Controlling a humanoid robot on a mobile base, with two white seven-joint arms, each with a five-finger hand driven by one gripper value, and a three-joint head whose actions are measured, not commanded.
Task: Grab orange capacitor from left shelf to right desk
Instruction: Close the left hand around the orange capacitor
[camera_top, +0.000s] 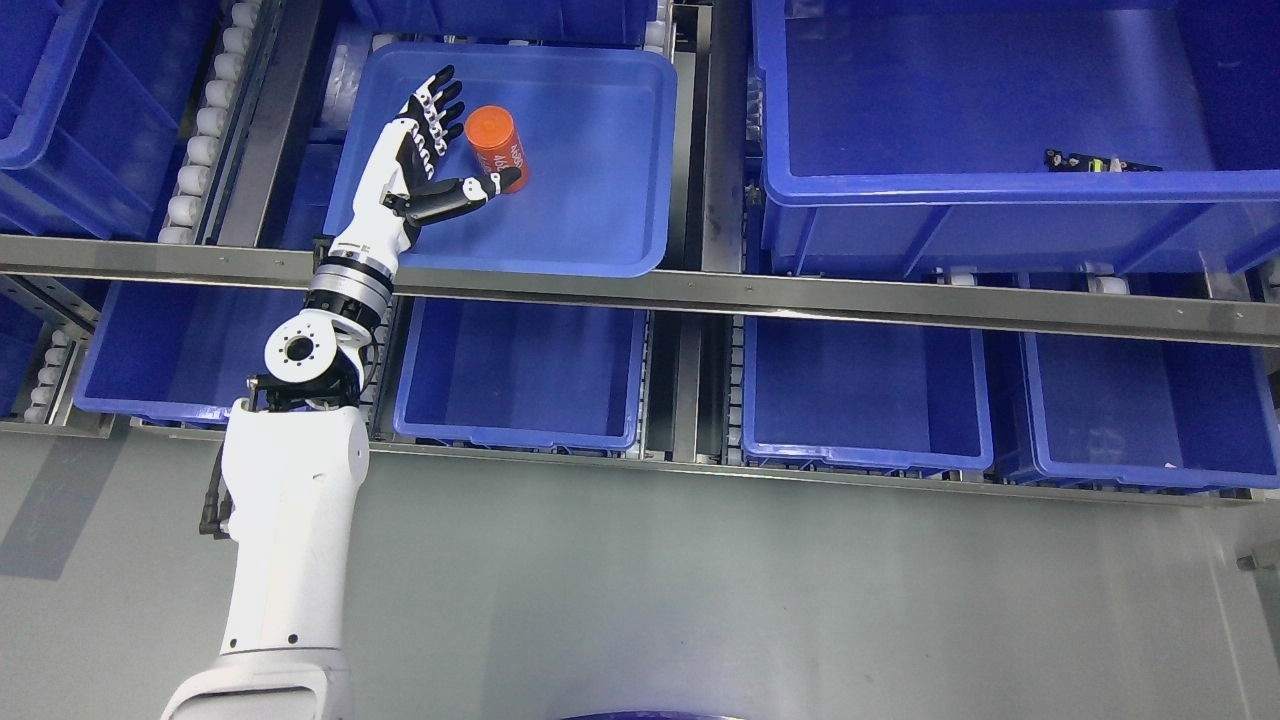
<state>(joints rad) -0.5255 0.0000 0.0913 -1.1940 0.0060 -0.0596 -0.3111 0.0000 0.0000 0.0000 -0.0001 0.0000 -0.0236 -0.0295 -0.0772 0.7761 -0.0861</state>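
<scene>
Orange capacitor (497, 147) stands upright in shallow blue tray (600, 230) on upper shelf level. Left hand (425, 160) just left of it, fingers (438, 100) spread apart, thumb reaching in front of capacitor's lower end, maybe touching; no grasp. Steel shelf rail (800, 295) crosses in front of tray. Deep blue bin (1000, 200) to right holds small dark part (1100, 161). Lower blue bins (520, 420) beneath rail.

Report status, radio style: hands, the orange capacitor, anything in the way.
Left hand open, fingers spread beside orange capacitor, thumb in front of it, no grasp yet. Right hand not in view. Capacitor standing in shallow blue tray on shelf. Nothing blocking.
</scene>
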